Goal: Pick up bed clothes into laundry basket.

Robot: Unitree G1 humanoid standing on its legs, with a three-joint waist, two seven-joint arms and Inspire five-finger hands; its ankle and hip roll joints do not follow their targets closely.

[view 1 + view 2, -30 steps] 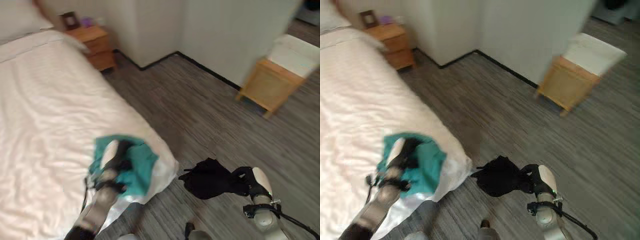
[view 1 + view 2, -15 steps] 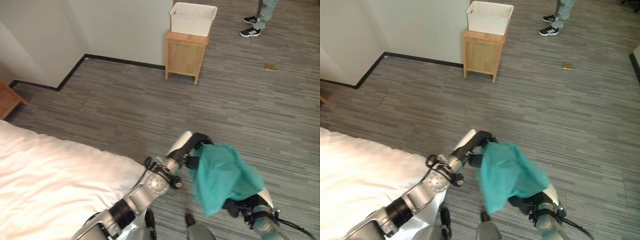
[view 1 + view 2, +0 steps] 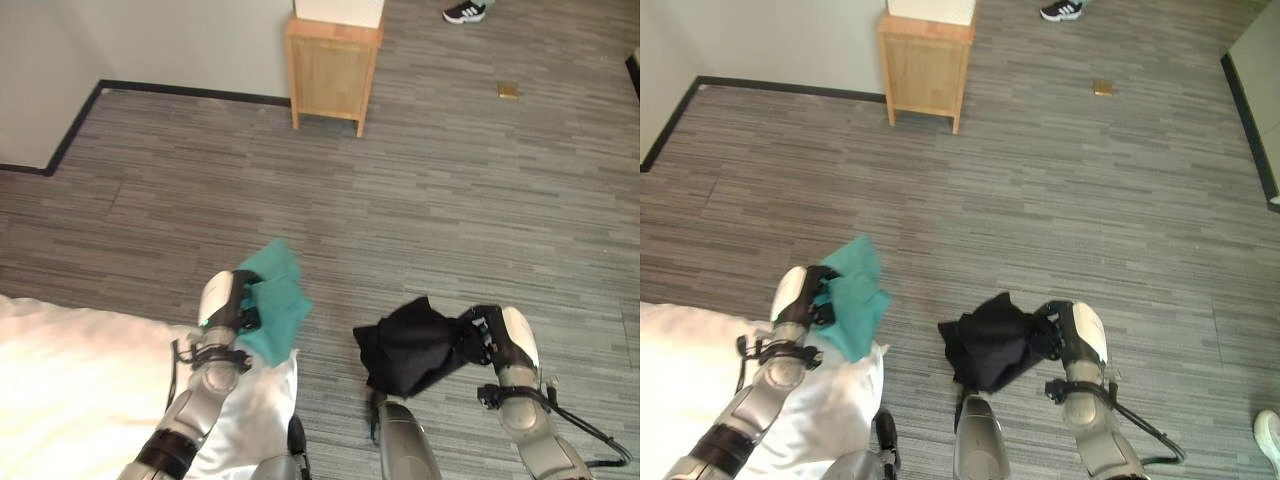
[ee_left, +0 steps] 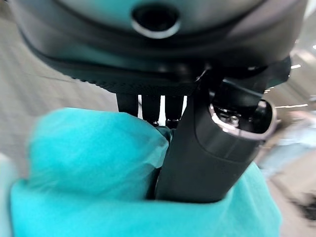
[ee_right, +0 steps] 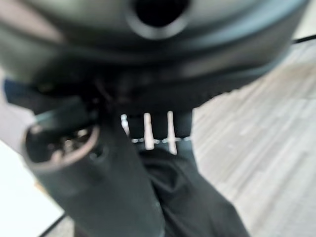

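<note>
Left eye view: the left hand [image 3: 228, 305] is clamped on a teal cloth [image 3: 272, 300], and the right hand [image 3: 497, 340] is clamped on a black cloth [image 3: 408, 345]; each garment hangs bunched from its grip, clear of the floor [image 3: 450, 200], presumably so both can be carried in one trip. The basket [image 3: 340, 10] stands on a wooden stand [image 3: 328, 70] against the far wall, well apart from both hands, so neither cloth is deposited yet. The left arm rises over the corner of the bed [image 3: 90, 390], on the side away from the stand, hand upright with the teal cloth on its stand-facing side. The right forearm is likewise raised, its cloth trailing toward the bed. Left wrist view: thumb and fingers [image 4: 150, 106] pinch teal folds. A shoe [image 3: 465, 12] of a person shows beside the stand.
</note>
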